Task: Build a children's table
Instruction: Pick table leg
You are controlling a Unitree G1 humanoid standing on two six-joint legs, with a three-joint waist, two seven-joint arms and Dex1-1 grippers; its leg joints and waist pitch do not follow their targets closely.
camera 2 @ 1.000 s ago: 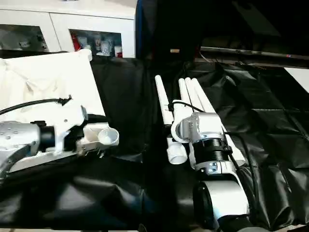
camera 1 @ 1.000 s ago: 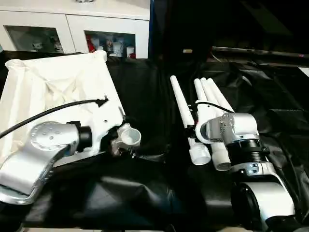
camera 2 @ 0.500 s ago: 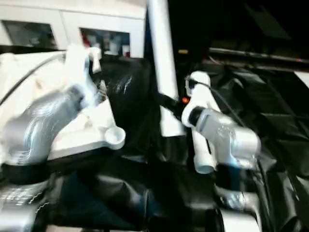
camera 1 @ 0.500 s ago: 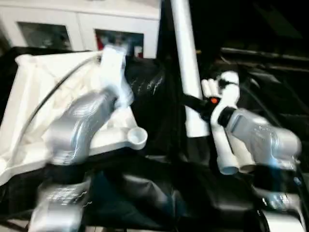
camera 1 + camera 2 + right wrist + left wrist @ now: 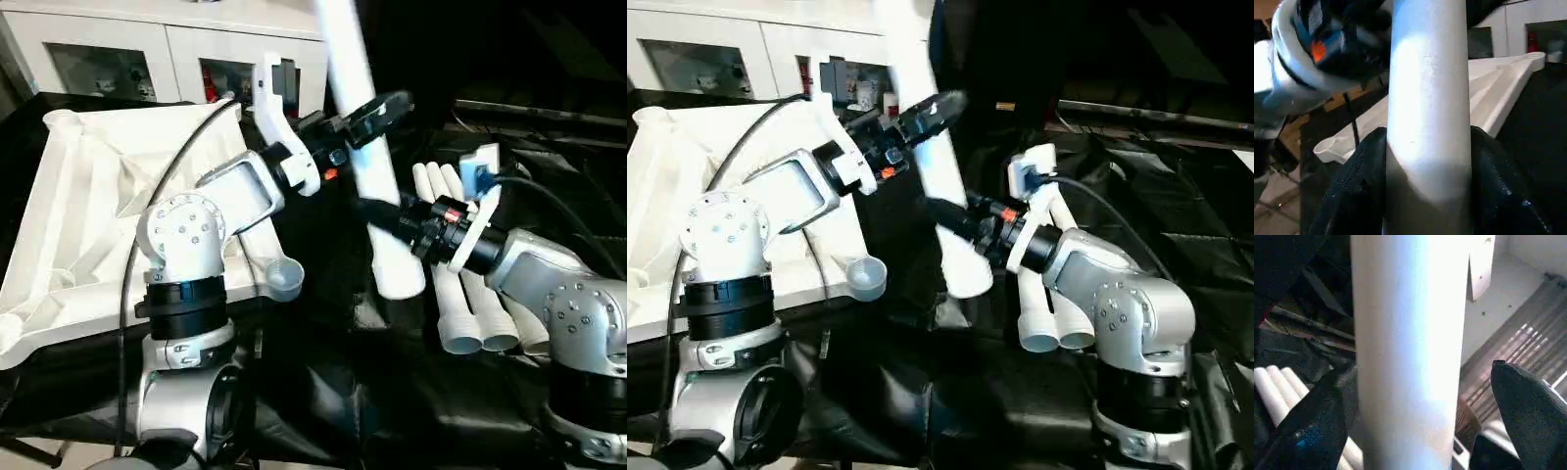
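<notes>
The white table panel [image 5: 88, 196] lies ribbed underside up on the left of the black-draped tabletop [image 5: 323, 411], and its near corner socket [image 5: 285, 278] opens upward just beside the left arm's elbow. Above it the left pincer [image 5: 359, 116] is raised with its fingers [image 5: 1312, 416] spread wide on either side of the lifted leg [image 5: 355, 147]. In the left wrist view the tube stands between them with a gap to the farther finger, so it brackets the tube and does not grip it. The leg's long axis runs nearly upright, leaning a little. Its narrow end rises out of the top of the head view, and its wide open end [image 5: 400, 282] hangs clear of the cloth, right of the socket and somewhat higher. The right pincer [image 5: 390, 217] is clamped across the leg's lower part, its fingers [image 5: 1359, 191] pressed to both sides of the tube, so it alone carries the load. The three spare legs [image 5: 470, 313] lie side by side on the cloth under the right forearm. The coming move probably turns on that offset: the wide end must travel left and down to meet the socket. The left pincer is nearer the panel and could steady the upper tube by closing on it.
</notes>
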